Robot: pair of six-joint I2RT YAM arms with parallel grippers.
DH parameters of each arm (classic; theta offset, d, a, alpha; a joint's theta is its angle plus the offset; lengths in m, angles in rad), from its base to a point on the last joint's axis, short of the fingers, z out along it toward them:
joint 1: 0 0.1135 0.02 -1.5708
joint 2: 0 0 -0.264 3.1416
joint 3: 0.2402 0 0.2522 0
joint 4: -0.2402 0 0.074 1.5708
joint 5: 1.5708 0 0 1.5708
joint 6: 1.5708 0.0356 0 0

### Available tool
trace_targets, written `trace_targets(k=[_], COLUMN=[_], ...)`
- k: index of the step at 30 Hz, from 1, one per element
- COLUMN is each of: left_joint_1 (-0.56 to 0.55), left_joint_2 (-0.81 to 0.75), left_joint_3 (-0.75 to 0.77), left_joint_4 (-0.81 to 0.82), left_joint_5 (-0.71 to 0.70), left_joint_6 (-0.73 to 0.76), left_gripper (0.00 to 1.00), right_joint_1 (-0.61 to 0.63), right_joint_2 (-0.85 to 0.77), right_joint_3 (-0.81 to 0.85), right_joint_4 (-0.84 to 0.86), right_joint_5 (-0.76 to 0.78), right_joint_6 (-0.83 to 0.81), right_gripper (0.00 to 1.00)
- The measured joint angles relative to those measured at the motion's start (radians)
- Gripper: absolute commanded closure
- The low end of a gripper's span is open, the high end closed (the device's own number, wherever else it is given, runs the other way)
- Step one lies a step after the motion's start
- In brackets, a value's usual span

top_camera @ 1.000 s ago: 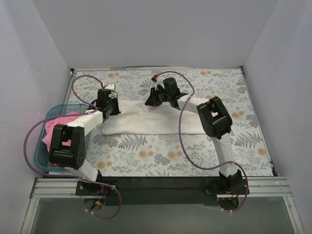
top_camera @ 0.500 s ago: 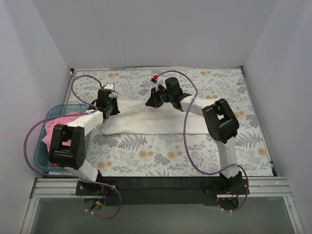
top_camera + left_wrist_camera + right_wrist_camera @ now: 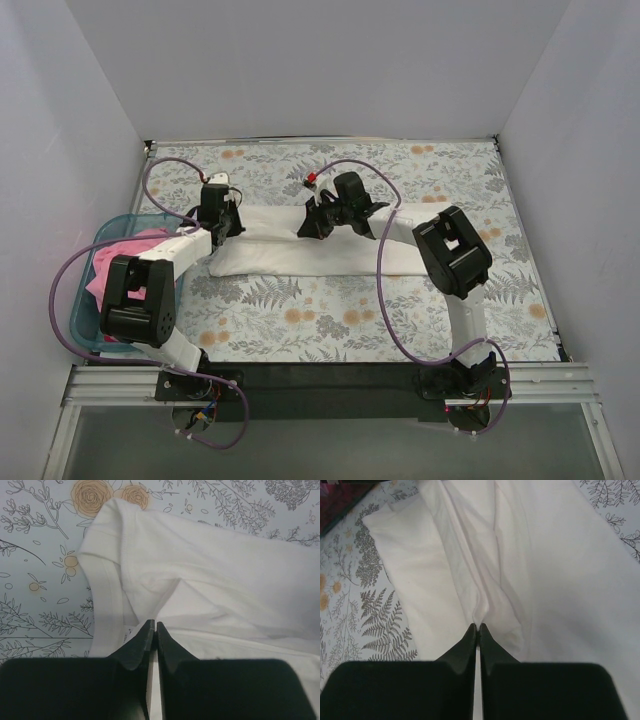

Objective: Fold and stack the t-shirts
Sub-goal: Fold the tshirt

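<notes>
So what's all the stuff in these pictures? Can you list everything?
white t-shirt: one, white, lying as a long folded strip across the middle of the table
pink t-shirt: one, pink, bunched inside the basket
basket: one, teal plastic, at the table's left edge
tablecloth: one, pale with ferns and orange flowers, covering the table
walls: three, white, at the left, back and right
cables: two, purple, looping along the arms
arms: two, white and black, reaching from the near edge
left gripper: one, black, shut on the white t-shirt near its left end
right gripper: one, black, shut on a pucker near the shirt's middle
</notes>
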Motion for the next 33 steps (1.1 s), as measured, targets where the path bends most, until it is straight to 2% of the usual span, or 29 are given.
trace_targets(k=[3, 4, 5, 7, 9, 12, 16, 19, 21, 22, 25, 26, 27, 33], left_joint_1=[0.000, 0.000, 0.000, 0.000, 0.000, 0.000, 0.000, 0.000, 0.000, 0.000, 0.000, 0.000, 0.000, 0.017], left_joint_2=[0.000, -0.003, -0.008, -0.025, -0.052, -0.109, -0.190, -0.227, -0.229, -0.227, -0.222, -0.222, -0.222, -0.201], left_joint_3=[-0.023, -0.034, -0.044, -0.060, -0.066, -0.066, -0.066, -0.064, -0.064, -0.064, -0.074, -0.082, -0.093, -0.142], left_joint_4=[0.003, 0.003, 0.000, -0.006, -0.011, -0.019, -0.033, -0.047, -0.057, -0.067, -0.096, -0.104, -0.112, -0.175], left_joint_5=[-0.006, -0.010, -0.014, -0.019, -0.026, -0.024, -0.002, 0.019, 0.026, 0.024, 0.005, -0.008, -0.020, -0.079], left_joint_6=[-0.031, -0.043, -0.057, -0.080, -0.103, -0.138, -0.184, -0.225, -0.254, -0.270, -0.313, -0.326, -0.342, -0.415], left_gripper=[0.79, 0.76, 0.68, 0.58, 0.44, 0.32, 0.31, 0.32, 0.34, 0.39, 0.47, 0.54, 0.56, 0.61], right_joint_1=[0.006, 0.008, 0.011, 0.014, 0.018, 0.019, 0.019, 0.005, -0.027, -0.054, -0.175, -0.219, -0.268, -0.464], right_joint_2=[0.000, 0.000, 0.000, -0.001, -0.002, -0.019, -0.123, -0.244, -0.306, -0.335, -0.397, -0.412, -0.426, -0.526], right_joint_3=[-0.001, -0.003, -0.006, -0.013, -0.020, -0.033, -0.090, -0.139, -0.159, -0.172, -0.242, -0.279, -0.322, -0.552], right_joint_4=[-0.023, -0.030, -0.038, -0.061, -0.084, -0.126, -0.180, -0.195, -0.197, -0.202, -0.214, -0.221, -0.225, -0.307], right_joint_5=[-0.003, -0.002, -0.002, 0.002, 0.005, 0.023, 0.097, 0.154, 0.173, 0.185, 0.211, 0.218, 0.231, 0.325], right_joint_6=[-0.024, -0.030, -0.035, -0.051, -0.062, -0.070, -0.067, -0.033, 0.002, 0.025, 0.101, 0.122, 0.142, 0.210], right_gripper=[0.88, 0.78, 0.74, 0.66, 0.62, 0.54, 0.46, 0.46, 0.52, 0.57, 0.59, 0.59, 0.59, 0.49])
